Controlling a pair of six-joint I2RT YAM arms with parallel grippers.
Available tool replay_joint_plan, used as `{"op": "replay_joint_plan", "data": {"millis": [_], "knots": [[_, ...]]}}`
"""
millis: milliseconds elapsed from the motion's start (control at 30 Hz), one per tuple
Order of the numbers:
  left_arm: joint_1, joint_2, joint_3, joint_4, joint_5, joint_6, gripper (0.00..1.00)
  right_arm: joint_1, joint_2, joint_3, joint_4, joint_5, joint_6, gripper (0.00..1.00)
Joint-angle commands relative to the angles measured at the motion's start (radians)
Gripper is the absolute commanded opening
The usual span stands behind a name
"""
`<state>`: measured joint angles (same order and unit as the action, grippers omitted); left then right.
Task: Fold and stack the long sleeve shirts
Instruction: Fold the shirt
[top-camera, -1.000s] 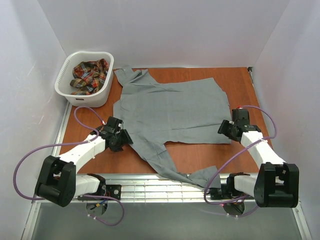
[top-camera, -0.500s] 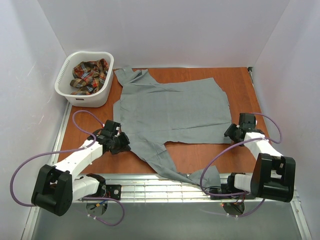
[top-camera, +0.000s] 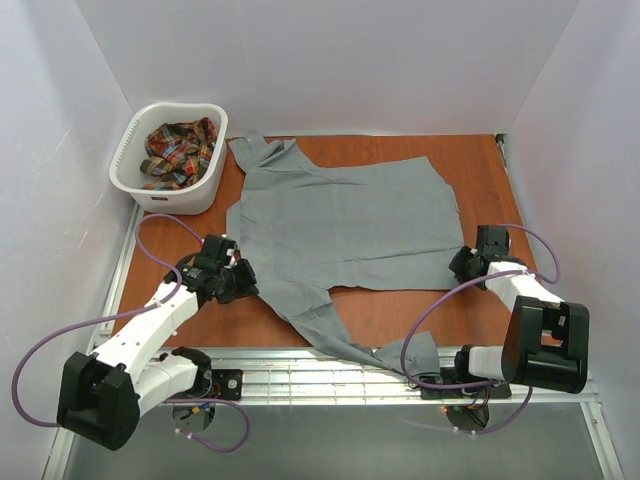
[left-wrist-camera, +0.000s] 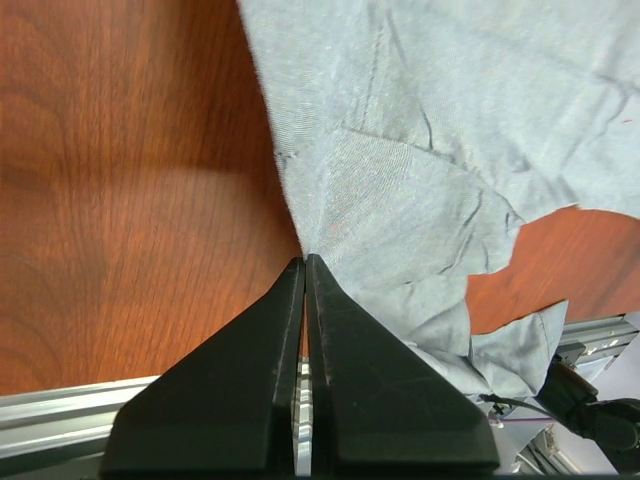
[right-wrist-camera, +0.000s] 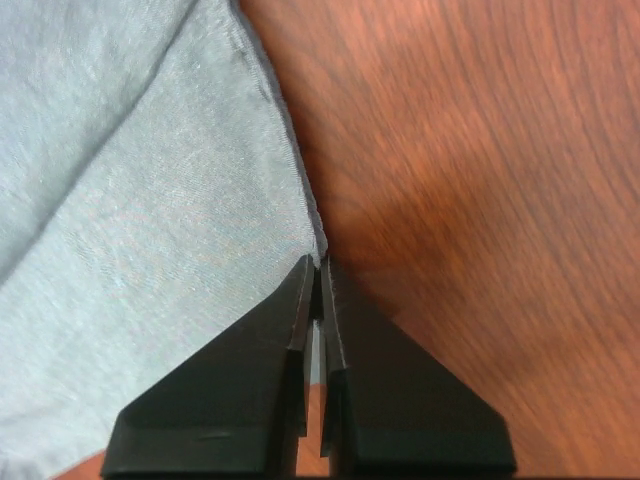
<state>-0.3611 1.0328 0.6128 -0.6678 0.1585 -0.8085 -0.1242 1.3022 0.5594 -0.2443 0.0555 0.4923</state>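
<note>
plaid shirt (top-camera: 178, 150): crumpled in basket (top-camera: 172, 198), partly hidden | grey shirt (top-camera: 340, 225): cropped in wrist views

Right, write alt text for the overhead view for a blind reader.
A grey shirt lies spread on a table, the left gripper and right gripper each closed on a side edge. A plaid shirt sits in a white basket, far left.

Grey shirt (top-camera: 340, 225) matt soft cloth; table (top-camera: 480, 160) glossy wood.
</note>
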Motion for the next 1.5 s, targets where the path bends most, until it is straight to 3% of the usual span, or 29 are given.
{"op": "replay_joint_plan", "data": {"millis": [0, 133, 367, 533, 633, 667, 733, 833, 1033, 1467], "knots": [[0.005, -0.046, 0.065, -0.090, -0.040, 0.031, 0.02, 0.000, -0.052, 0.072, -0.099, 0.044, -0.047, 0.01], [0.005, -0.068, 0.096, -0.138, -0.044, 0.034, 0.03, -0.002, -0.106, 0.145, -0.208, 0.110, -0.104, 0.01], [0.004, -0.108, 0.110, -0.190, -0.045, 0.009, 0.05, -0.002, -0.175, 0.175, -0.283, 0.084, -0.109, 0.01], [0.004, -0.065, 0.136, -0.177, -0.054, 0.019, 0.05, -0.002, -0.109, 0.282, -0.289, 0.037, -0.135, 0.01], [0.005, -0.056, 0.101, -0.141, 0.001, -0.004, 0.31, 0.000, -0.081, 0.303, -0.294, 0.014, -0.138, 0.01], [0.004, -0.057, 0.087, -0.125, 0.009, -0.014, 0.50, 0.000, -0.078, 0.301, -0.293, 0.010, -0.138, 0.01], [0.005, -0.057, 0.023, -0.084, 0.048, -0.037, 0.64, 0.000, -0.069, 0.286, -0.279, -0.009, -0.138, 0.01], [0.004, -0.042, -0.011, -0.023, 0.122, -0.047, 0.68, 0.000, -0.069, 0.267, -0.264, -0.026, -0.135, 0.01], [-0.009, -0.007, -0.113, 0.123, 0.205, -0.080, 0.65, 0.000, -0.066, 0.252, -0.245, -0.031, -0.135, 0.01], [-0.078, 0.055, -0.151, 0.231, 0.214, -0.115, 0.29, 0.000, -0.067, 0.229, -0.227, -0.037, -0.130, 0.01]]}}
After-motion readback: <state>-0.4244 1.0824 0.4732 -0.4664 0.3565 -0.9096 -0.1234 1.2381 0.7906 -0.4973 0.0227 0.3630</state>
